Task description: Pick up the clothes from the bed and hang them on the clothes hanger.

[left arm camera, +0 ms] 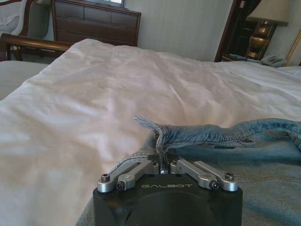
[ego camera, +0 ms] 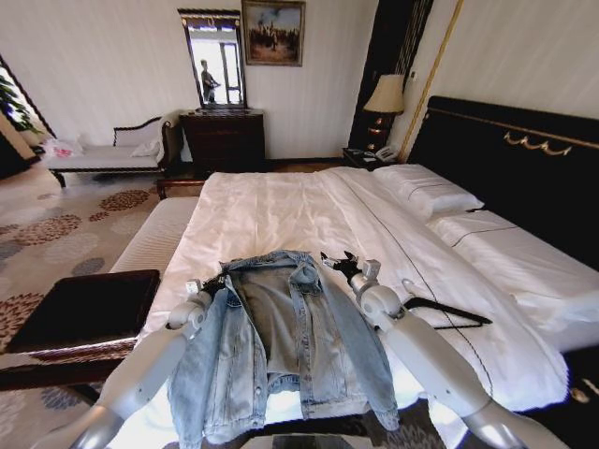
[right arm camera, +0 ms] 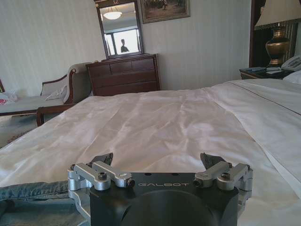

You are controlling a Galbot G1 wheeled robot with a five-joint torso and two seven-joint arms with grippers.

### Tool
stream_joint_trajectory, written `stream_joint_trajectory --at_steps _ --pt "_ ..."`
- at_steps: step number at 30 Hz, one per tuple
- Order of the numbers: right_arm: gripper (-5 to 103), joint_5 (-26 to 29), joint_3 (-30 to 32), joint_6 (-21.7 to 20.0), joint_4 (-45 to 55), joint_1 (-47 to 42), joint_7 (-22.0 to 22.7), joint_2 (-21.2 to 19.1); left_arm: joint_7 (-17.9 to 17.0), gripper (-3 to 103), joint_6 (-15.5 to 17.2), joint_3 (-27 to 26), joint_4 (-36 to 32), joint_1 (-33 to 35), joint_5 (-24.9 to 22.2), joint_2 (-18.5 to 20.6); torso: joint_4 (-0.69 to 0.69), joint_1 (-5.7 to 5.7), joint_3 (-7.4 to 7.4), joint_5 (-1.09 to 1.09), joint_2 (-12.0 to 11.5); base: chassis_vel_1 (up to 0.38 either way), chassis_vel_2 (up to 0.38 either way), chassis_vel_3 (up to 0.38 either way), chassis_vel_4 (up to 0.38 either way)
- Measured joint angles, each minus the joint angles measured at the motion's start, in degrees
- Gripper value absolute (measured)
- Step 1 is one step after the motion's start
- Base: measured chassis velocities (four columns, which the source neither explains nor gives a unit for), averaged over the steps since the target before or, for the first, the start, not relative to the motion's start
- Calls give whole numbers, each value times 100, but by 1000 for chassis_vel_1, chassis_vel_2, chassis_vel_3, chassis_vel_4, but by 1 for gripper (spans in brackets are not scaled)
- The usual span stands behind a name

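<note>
Denim jacket point(ego camera: 285, 337): one, lower centre of the head view.
Bed point(ego camera: 281, 210): one, across the middle.
Pillows point(ego camera: 426, 190): two, at right.
Black hanger point(ego camera: 449, 311): one, lower right, on the sheet.
Grippers: two, left gripper point(ego camera: 208, 287) and right gripper point(ego camera: 339, 263), at lower centre.
Table lamp point(ego camera: 385, 94): one, upper centre-right.
Wall mirror point(ego camera: 213, 58): one, at top.
Framed painting point(ego camera: 272, 32): one, at top.
Dresser point(ego camera: 223, 138): one, below the mirror.

Jacket point(ego camera: 285, 341) lies on the bed point(ego camera: 281, 210) near its foot; hanger point(ego camera: 449, 311) on the bed right of it
</note>
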Motion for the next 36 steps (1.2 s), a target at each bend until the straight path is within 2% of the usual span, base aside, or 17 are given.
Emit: stream_joint_trajectory --at_steps 9,18,20,22,26,27,28,31,34,35,36 --pt "100 -18 25 -1 68 -78 0 0 92 6 0 -80 -101 40 -131 259 1 1 0 1 0 0 0 0 0" --pt "100 -72 2 -1 80 -121 0 18 128 4 -23 -197 -141 282 13 256 2 1 1 1 0 0 0 0 0" --pt "100 -78 1 -1 81 -141 -9 3 103 15 -48 -212 -98 318 101 222 2 0 0 0 0 0 0 0 0" --pt "100 -87 -3 1 81 -153 -24 -16 93 15 -51 -212 -104 334 149 218 1 0 0 0 0 0 0 0 0" --pt "100 -136 14 35 81 -231 -74 -48 44 37 -52 -262 -311 470 315 270 0 0 1 1 -1 0 0 0 0" --pt "100 -136 14 35 81 -231 -74 -48 44 37 -52 -262 -311 470 315 270 0 0 1 1 -1 0 0 0 0" --pt "100 -144 26 39 92 -257 -75 -43 10 43 -48 -302 -394 533 342 304 0 1 1 1 -1 0 0 0 0" --pt "100 -158 34 46 112 -287 -81 -37 -61 48 -45 -370 -523 640 389 361 1 0 0 2 0 0 0 0 0" --pt "100 -160 47 59 148 -298 -86 -32 -114 64 -34 -481 -788 813 396 458 2 0 0 1 0 0 0 0 0" --pt "100 -160 58 67 164 -310 -86 -31 -134 64 -30 -532 -906 885 396 490 2 0 0 1 0 0 0 0 0" --pt "100 -163 92 92 198 -350 -87 -34 -159 70 -29 -610 -1068 990 419 533 1 1 0 1 0 0 0 0 0"
